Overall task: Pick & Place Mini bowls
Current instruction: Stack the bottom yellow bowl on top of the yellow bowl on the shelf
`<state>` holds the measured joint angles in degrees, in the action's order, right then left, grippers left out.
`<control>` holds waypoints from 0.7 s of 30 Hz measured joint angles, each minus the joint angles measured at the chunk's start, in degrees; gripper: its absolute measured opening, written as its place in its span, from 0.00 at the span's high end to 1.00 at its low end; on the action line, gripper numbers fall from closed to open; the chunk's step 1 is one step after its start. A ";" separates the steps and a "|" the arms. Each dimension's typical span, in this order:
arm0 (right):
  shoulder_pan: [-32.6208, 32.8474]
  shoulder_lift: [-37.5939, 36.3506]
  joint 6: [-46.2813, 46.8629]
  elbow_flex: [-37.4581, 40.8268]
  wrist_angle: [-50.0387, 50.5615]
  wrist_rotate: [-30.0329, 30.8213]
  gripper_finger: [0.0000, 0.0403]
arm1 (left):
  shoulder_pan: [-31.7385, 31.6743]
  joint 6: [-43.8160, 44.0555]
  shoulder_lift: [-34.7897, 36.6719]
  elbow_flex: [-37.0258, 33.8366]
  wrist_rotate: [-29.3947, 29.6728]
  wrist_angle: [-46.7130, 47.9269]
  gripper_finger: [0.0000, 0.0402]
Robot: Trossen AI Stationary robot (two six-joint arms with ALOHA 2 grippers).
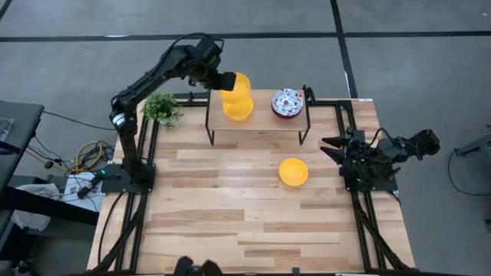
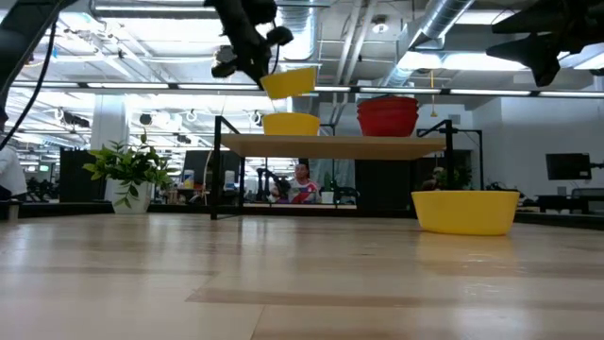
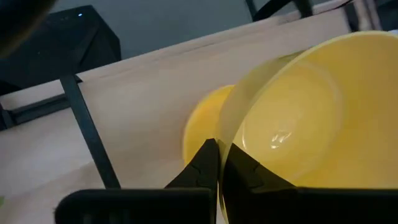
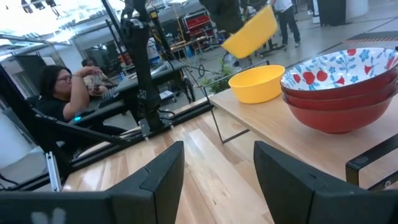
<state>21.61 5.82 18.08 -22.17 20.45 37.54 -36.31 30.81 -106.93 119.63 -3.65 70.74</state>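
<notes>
A yellow bowl (image 1: pixel 237 84) is held tilted just above a second yellow bowl (image 1: pixel 238 109) on the raised shelf (image 1: pixel 257 124) at the far side — apparently so the two can be nested. The left pincer (image 3: pixel 219 163) is clamped narrowly on its rim. Floral bowls (image 1: pixel 288 103) are stacked at the shelf's right; a third yellow bowl (image 1: pixel 293 172) is left on the surface (image 1: pixel 230 222). The right pincer (image 4: pixel 217 171) is parked partly open, empty, at the right edge.
</notes>
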 joint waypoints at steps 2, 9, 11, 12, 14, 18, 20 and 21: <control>0.00 0.00 0.01 0.00 0.00 0.09 0.55 | -1.07 -1.46 -0.99 0.00 -0.30 0.10 1.00; 0.00 0.00 0.03 0.00 -0.02 0.39 0.55 | -2.31 -4.32 -3.39 0.04 -1.73 1.01 1.00; 0.00 0.00 0.03 0.00 -0.02 0.41 0.55 | -2.25 -4.89 -3.96 0.04 -3.53 1.14 1.00; 0.00 -0.01 0.07 0.00 -0.03 0.41 0.55 | -2.18 -5.04 -4.31 0.04 -3.81 1.27 1.00; 0.00 0.00 0.29 0.00 -0.03 0.52 0.55 | -2.21 -5.14 -4.67 0.04 -3.97 1.74 1.00; 0.00 -0.01 0.46 0.00 -0.02 0.98 0.55 | -2.25 -5.67 -5.14 0.04 -3.93 2.75 1.00; -0.02 -0.02 0.47 0.00 -0.02 1.05 0.55 | -2.21 -5.73 -5.11 0.04 -3.97 2.70 1.00; 0.00 0.00 0.49 0.00 -0.02 1.03 0.55 | -2.18 -5.73 -5.10 0.04 -3.97 2.76 1.00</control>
<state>21.61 5.82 18.57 -22.17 20.43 38.57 -38.49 25.08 -112.03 119.68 -7.62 73.50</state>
